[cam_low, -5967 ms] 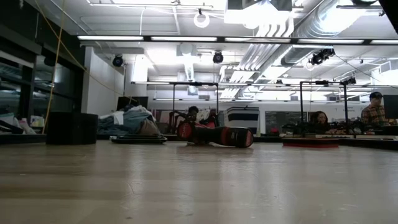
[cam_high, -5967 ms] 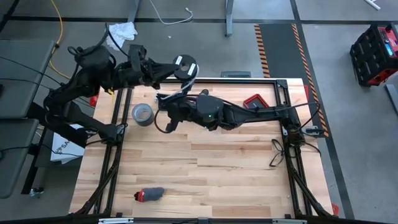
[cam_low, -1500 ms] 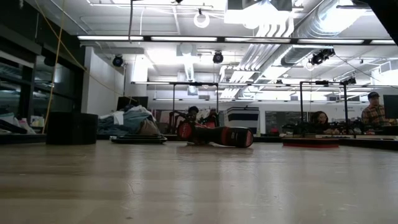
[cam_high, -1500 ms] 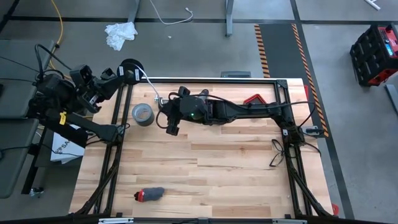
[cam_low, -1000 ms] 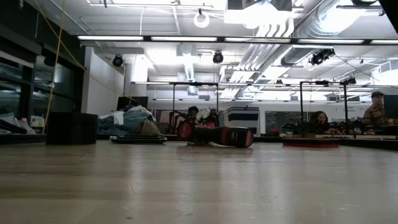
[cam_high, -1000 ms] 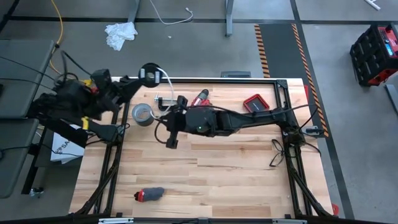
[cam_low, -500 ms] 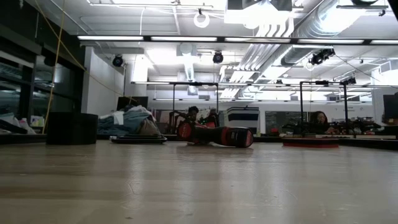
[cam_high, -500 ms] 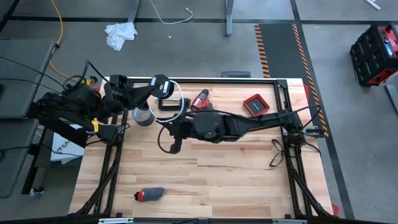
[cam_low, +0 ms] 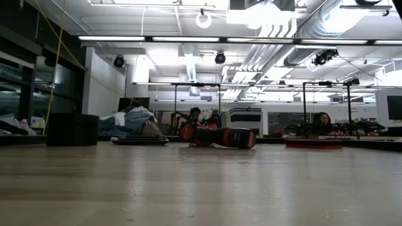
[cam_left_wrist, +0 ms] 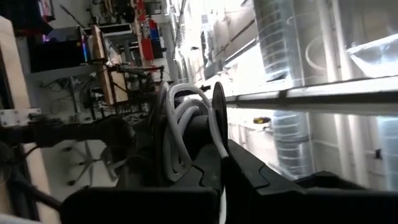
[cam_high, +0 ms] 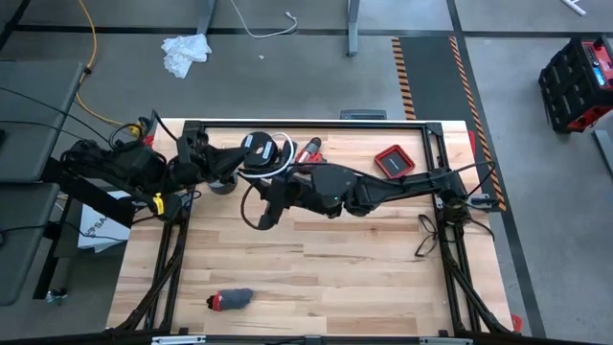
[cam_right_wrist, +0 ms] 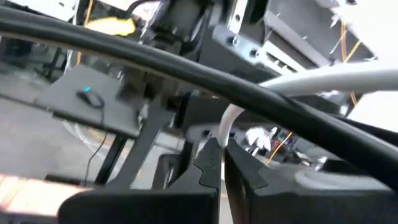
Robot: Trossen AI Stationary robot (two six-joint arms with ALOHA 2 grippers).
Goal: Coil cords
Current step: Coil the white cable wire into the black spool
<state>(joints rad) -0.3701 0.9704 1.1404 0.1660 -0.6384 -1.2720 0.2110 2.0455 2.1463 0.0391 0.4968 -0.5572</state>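
Near the table's [cam_high: 316,287] far-left corner, the small black disc [cam_high: 257,146] of the white cable [cam_high: 276,168] is held up above the wood by the left gripper [cam_high: 235,157], jaws clamped shut on it; in the left wrist view, white loops of cable [cam_left_wrist: 186,124] are seen wound beside the disc's edge. Just beside it, the right gripper [cam_high: 278,182] is shut w/ the cable [cam_right_wrist: 227,127] pinched betw. its fingertips. A red-black object [cam_high: 230,300] lies well apart, nr the front edge.
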